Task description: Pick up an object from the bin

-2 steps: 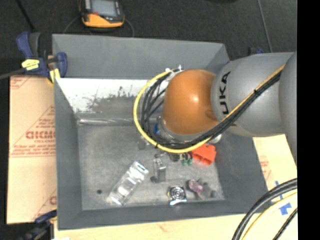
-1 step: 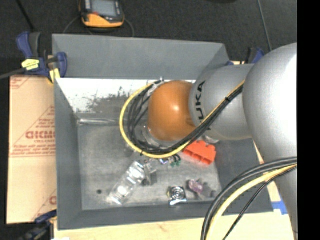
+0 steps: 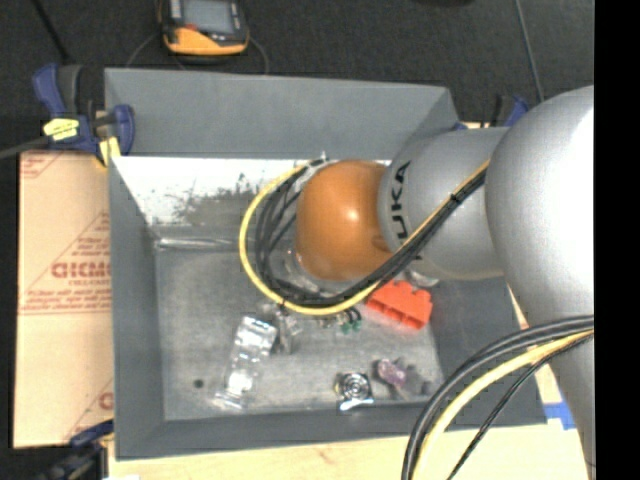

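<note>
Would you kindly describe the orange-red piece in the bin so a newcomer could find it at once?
In the grey metal bin, look at the floor's right side, just below the arm's round orange cover. The orange-red block lies there. Unlike the small shiny metal piece and purplish piece nearby, it is large, boxy and bright.

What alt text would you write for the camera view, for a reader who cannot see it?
A robot arm with an orange wrist cover reaches from the right into a grey bin. On its floor lie a clear plastic piece, an orange block, a silver part and a purple bit.
</note>
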Tool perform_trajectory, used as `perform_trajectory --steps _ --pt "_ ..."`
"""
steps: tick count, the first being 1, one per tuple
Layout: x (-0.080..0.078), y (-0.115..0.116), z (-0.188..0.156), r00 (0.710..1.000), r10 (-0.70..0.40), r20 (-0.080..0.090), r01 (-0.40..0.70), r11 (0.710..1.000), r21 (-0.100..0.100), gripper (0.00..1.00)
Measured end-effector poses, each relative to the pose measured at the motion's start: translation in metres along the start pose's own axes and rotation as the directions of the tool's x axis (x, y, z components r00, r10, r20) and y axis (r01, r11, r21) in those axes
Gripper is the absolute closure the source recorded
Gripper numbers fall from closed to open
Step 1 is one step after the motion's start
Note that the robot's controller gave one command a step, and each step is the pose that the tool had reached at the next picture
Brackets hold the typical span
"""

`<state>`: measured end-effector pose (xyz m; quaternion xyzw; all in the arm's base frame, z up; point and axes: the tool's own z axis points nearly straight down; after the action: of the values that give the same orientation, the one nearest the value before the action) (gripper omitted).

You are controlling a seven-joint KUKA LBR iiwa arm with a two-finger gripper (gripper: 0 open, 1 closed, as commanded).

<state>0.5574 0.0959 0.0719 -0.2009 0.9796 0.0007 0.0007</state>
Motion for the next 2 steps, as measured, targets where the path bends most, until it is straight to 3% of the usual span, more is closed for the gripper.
perform_trajectory --steps 1,2 --pt "0.0000 0.0008 -0.0632 0.999 0.051 0.008 -0.051 0.999 0.002 1.00" --pt "0.0012 0.0013 -0.0593 0.999 0.053 0.002 -0.053 0.999 0.000 0.00"
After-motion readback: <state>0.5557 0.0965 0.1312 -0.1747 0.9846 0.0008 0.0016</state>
